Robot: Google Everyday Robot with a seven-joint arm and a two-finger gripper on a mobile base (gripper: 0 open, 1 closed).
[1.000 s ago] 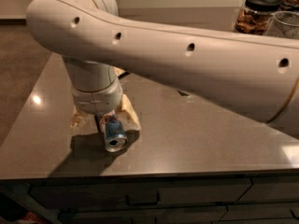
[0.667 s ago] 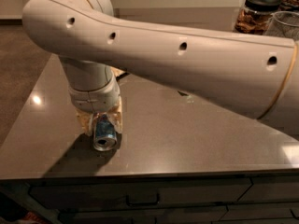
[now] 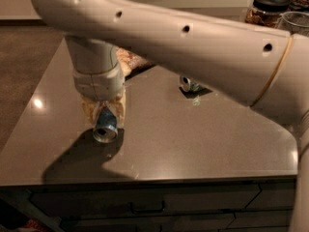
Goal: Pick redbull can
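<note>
The redbull can [image 3: 105, 124] is blue with a silver end that faces the camera. It sits tilted between the tan fingers [image 3: 89, 111] of my gripper [image 3: 104, 116], at the left of the dark grey countertop [image 3: 203, 139]. The gripper hangs from the big white arm [image 3: 193, 37] that crosses the view, and it is shut on the can. The can seems held just off the surface, with its shadow below it. The upper body of the can is hidden by the gripper.
A second can [image 3: 189, 84] lies behind the arm near the counter's middle. A snack bag [image 3: 131, 62] shows behind the wrist. Jars [image 3: 268, 7] and a glass container [image 3: 295, 21] stand at the back right. The counter's front edge and drawers [image 3: 145, 208] are below.
The gripper has closed in around the can and shifted a little left with it. The can now sits tilted between the fingers.
</note>
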